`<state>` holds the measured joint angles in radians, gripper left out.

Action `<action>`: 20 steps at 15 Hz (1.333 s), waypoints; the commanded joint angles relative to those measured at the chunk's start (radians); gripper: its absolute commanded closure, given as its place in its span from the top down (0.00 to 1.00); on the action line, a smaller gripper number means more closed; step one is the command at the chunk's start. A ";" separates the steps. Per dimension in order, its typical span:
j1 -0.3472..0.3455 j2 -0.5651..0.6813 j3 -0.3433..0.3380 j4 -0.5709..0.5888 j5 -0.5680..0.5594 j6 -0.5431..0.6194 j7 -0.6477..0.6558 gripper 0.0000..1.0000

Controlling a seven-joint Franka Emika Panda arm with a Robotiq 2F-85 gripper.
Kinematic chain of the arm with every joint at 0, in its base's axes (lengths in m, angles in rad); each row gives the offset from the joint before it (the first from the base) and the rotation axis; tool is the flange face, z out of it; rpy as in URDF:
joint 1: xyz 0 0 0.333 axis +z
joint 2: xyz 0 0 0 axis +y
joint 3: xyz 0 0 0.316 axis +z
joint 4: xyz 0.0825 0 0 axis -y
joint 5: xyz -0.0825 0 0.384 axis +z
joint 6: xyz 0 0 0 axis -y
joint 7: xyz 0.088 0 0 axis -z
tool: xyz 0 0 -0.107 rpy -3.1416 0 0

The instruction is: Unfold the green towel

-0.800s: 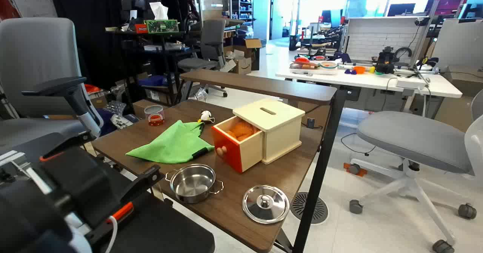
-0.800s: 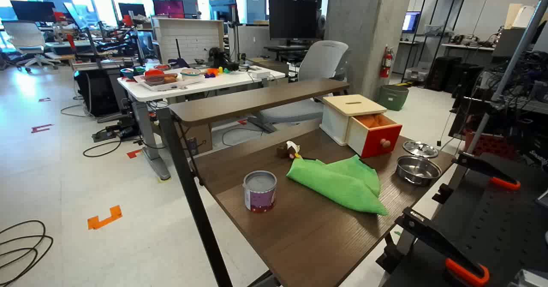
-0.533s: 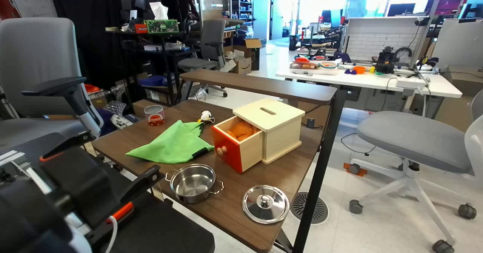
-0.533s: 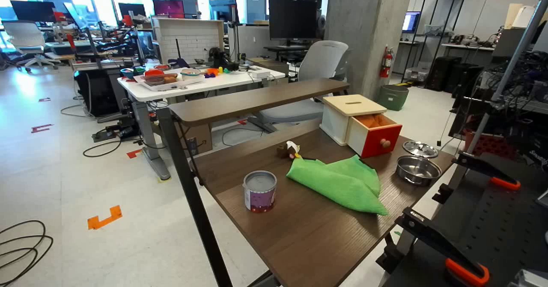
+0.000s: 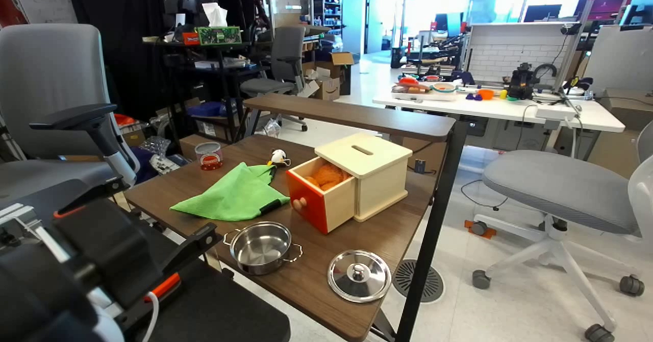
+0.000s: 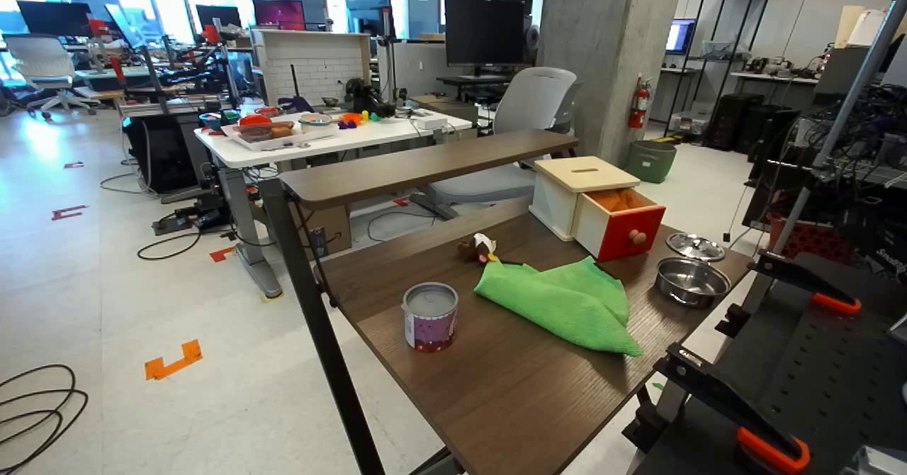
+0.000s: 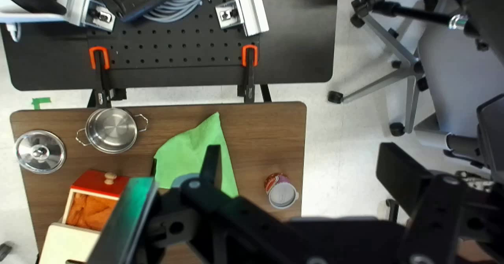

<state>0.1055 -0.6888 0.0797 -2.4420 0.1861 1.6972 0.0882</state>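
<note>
The green towel [image 5: 232, 195] lies on the brown table in a loose, folded heap with pointed corners. In an exterior view [image 6: 560, 301] one corner points toward the table's edge by the black clamps. Dark strips show at its edges. In the wrist view the towel [image 7: 187, 147] is partly hidden behind one finger. My gripper [image 7: 300, 157] is open and empty, high above the table, its fingers wide apart. The gripper is out of view in both exterior views.
A cream box with a red-fronted open drawer [image 5: 308, 204] stands beside the towel, orange cloth inside. A steel pot [image 5: 261, 247], its lid [image 5: 359, 275], a tin [image 6: 431, 317] and a small toy [image 6: 478, 248] are on the table. A raised shelf [image 6: 432, 166] runs along one edge.
</note>
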 commanded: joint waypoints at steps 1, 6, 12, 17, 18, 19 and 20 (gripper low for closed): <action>-0.030 0.072 -0.004 -0.043 0.019 0.193 -0.006 1.00; -0.046 0.270 -0.024 -0.085 0.009 0.446 -0.017 1.00; -0.085 0.534 -0.057 -0.126 -0.040 0.692 -0.051 1.00; -0.124 0.781 -0.091 -0.089 -0.112 0.904 -0.033 1.00; -0.130 0.830 -0.101 -0.073 -0.138 0.931 -0.016 1.00; -0.134 0.872 -0.114 -0.050 -0.167 0.926 -0.001 1.00; -0.139 0.902 -0.121 -0.010 -0.160 0.830 -0.017 1.00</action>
<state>-0.0189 0.0951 -0.0198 -2.5510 0.0604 2.6025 0.0612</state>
